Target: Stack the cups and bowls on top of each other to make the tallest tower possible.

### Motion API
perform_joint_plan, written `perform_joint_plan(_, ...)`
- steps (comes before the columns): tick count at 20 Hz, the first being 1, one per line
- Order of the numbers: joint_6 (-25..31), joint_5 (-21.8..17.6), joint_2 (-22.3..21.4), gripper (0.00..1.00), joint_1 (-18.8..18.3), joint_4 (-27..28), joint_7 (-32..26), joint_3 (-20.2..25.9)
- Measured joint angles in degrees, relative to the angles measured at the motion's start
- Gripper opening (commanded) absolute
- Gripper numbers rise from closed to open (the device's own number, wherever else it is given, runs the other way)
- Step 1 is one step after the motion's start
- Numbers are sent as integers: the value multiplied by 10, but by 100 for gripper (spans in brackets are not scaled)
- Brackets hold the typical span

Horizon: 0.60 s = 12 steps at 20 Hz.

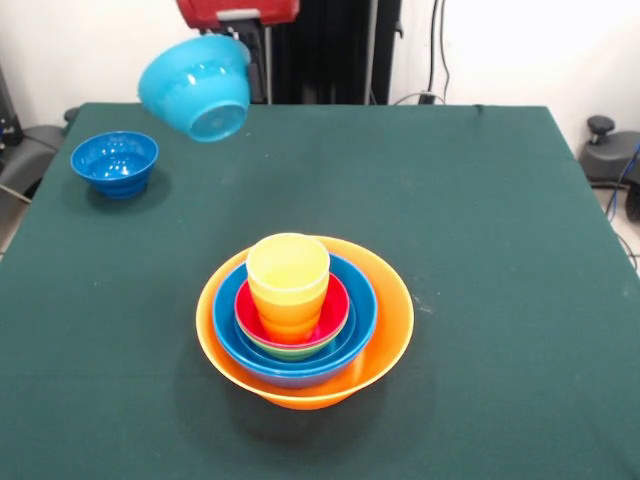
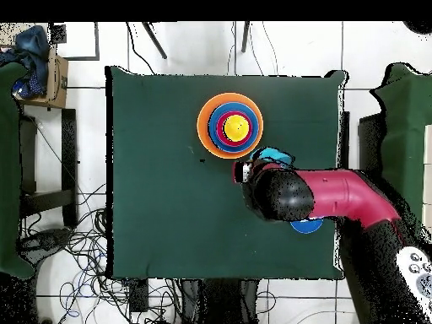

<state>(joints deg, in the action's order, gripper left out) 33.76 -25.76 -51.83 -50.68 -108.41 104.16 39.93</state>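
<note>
The tower (image 1: 303,320) stands at the table's middle: a large orange bowl (image 1: 385,345) holds a blue bowl, a green and a red bowl, then an orange cup with a yellow cup (image 1: 288,268) on top. It also shows in the overhead view (image 2: 230,126). My gripper (image 1: 243,42) is at the top edge, shut on the rim of a light-blue bowl (image 1: 196,88). It holds the bowl tilted in the air, far and left of the tower. A small dark-blue bowl (image 1: 115,162) sits on the cloth at the far left.
The green cloth table (image 1: 480,250) ends at its edges on all sides. In the overhead view my red arm (image 2: 329,196) reaches over the table's right part, covers part of the dark-blue bowl (image 2: 305,225), and the light-blue bowl (image 2: 272,156) peeks out beside it.
</note>
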Motion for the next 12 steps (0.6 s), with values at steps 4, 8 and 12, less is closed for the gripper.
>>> perform_joint_plan(4,0,0,19,0,31,25,0,-14)
perform_joint_plan(8,0,-1,38,0,61,48,0,-35)
perform_joint_plan(12,-8,-2,55,0,89,67,0,-60)
